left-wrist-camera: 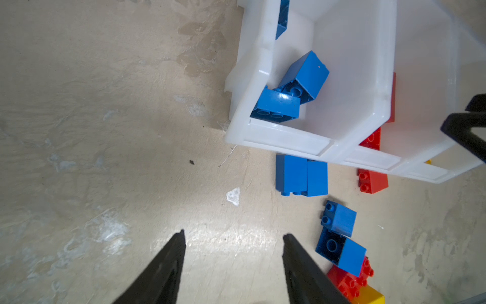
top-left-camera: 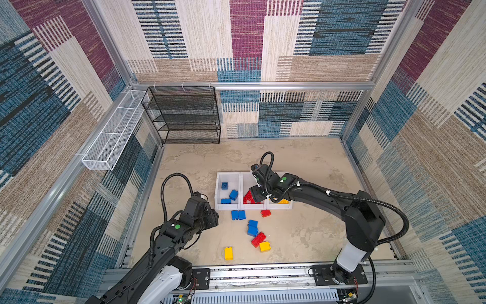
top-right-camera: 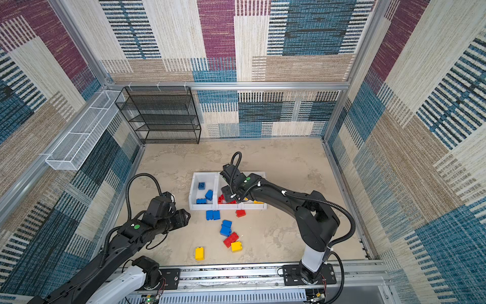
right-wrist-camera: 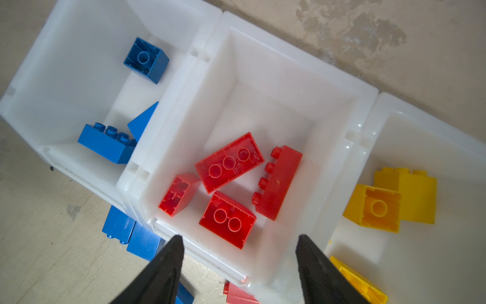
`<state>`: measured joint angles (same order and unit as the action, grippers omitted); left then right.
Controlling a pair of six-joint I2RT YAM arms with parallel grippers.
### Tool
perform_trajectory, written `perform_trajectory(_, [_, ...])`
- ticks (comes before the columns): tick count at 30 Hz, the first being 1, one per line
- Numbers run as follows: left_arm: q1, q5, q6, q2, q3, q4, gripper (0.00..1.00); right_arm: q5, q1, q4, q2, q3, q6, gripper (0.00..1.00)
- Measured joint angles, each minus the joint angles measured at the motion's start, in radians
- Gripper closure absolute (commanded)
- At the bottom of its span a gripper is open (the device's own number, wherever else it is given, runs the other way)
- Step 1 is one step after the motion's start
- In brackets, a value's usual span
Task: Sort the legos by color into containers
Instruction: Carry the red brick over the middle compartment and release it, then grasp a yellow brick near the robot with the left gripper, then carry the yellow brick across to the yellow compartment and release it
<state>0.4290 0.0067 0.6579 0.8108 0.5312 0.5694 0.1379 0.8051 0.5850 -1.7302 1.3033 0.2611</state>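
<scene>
Beige mottled tabletop (top-left-camera: 302, 163) spreads across the cell, with one black mesh rack (top-left-camera: 184, 115) at its far left corner and one long white wire basket (top-left-camera: 113, 136) fixed on the left wall. Two black arms reach in from the near rail, the left arm (top-left-camera: 168, 237) and the right arm (top-left-camera: 328, 200). Three white containers (top-left-camera: 227, 208) sit joined in a row at mid table. The left gripper (left-wrist-camera: 234, 234) hovers over bare table just near and left of the row's left corner, jaws apart with nothing between them. The right gripper (right-wrist-camera: 239, 237) hangs above the near rim of the middle container, jaws also apart and empty. Inside, the left container holds three blue legos (right-wrist-camera: 146, 59), the middle one four red legos (right-wrist-camera: 228, 163), and the right one at least three yellow legos (right-wrist-camera: 373, 208), though the right arm hides part of that bin in both top views. Eight more bricks lie loose on the near side of the row. Four are blue: a blue pair (top-left-camera: 238, 215) side by side just beside the left container, and a second blue pair (top-left-camera: 252, 227) touching each other nearer the rail. Two are red: a small red brick (top-left-camera: 265, 213) close to the middle container and an oblong red brick (top-left-camera: 258, 239) against the second blue pair. Two are yellow: a square yellow brick (top-left-camera: 264, 246) against the oblong red one, and a lone yellow brick (top-left-camera: 228, 253) apart to the left
</scene>
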Motion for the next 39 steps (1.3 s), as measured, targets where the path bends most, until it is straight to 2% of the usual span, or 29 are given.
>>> perform_trajectory(6, [0.085, 0.024, 0.023, 0.0, -0.013, 0.02, 0.37, 0.0, -0.008, -0.011, 0.033, -0.03, 0.011, 0.29])
perform_trajectory(13, [0.342, 0.012, 0.124, 0.036, -0.04, 0.05, 0.35, -0.001, -0.013, -0.021, 0.063, -0.074, 0.019, 0.29])
perform_trajectory(18, [0.472, -0.006, 0.223, 0.087, -0.055, 0.066, 0.33, -0.008, -0.016, -0.029, 0.082, -0.106, 0.026, 0.29])
perform_trajectory(26, [0.597, -0.033, 0.314, 0.198, -0.047, 0.074, 0.35, -0.009, -0.018, -0.048, 0.104, -0.141, 0.031, 0.29])
perform_trajectory(29, [0.626, -0.046, 0.33, 0.241, -0.03, 0.073, 0.4, -0.015, -0.018, -0.052, 0.111, -0.151, 0.034, 0.29])
perform_trajectory(32, [0.639, -0.054, 0.335, 0.281, -0.014, 0.073, 0.49, -0.015, -0.019, -0.057, 0.116, -0.159, 0.035, 0.29])
perform_trajectory(37, [0.647, -0.055, 0.334, 0.309, -0.005, 0.064, 0.7, -0.015, -0.02, -0.063, 0.121, -0.166, 0.038, 0.29])
perform_trajectory(39, [0.647, -0.054, 0.334, 0.309, -0.004, 0.056, 0.72, -0.015, -0.02, -0.064, 0.124, -0.167, 0.042, 0.29])
